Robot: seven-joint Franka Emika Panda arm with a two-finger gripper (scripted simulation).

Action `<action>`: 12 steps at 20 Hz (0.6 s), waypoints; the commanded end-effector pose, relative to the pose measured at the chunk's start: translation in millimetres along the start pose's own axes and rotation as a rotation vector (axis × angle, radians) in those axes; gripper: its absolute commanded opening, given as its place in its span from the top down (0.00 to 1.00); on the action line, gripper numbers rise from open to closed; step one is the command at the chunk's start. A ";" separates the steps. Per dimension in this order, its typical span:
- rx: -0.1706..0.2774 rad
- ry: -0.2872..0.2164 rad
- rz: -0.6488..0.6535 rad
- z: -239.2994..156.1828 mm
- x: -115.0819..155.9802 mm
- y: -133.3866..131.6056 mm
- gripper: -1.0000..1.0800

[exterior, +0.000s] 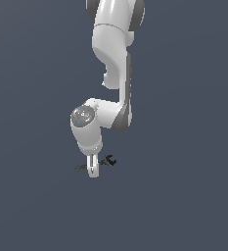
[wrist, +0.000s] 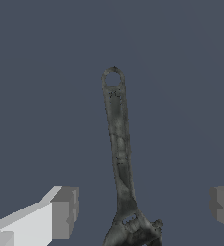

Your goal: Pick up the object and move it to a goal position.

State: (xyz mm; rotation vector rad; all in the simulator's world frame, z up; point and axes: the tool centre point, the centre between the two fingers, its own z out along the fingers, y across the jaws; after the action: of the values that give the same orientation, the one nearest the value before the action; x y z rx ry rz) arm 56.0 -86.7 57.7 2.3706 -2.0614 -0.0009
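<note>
The object is a thin dark grey-black wrench (wrist: 119, 144) lying flat on the dark floor, with a ring hole at one end and a forked jaw at the other. In the exterior view it (exterior: 108, 160) lies just behind my white fingers, its handle reaching to the exterior view's left. My gripper (exterior: 92, 169) points straight down and is low over the wrench. In the wrist view my gripper (wrist: 143, 209) is open, with one finger (wrist: 63, 214) on each side of the wrench's jaw end. Neither finger touches the wrench. No goal marker shows.
The plain dark blue-grey floor (exterior: 184, 196) spreads all around. The white arm (exterior: 113, 59) rises above the gripper in the exterior view. No other objects are in view.
</note>
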 end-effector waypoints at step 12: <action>0.000 0.000 0.005 47.2 -0.1 1.0 0.04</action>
State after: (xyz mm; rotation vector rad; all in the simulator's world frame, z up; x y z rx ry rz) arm 54.6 -86.8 15.7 2.3653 -2.0666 -0.0023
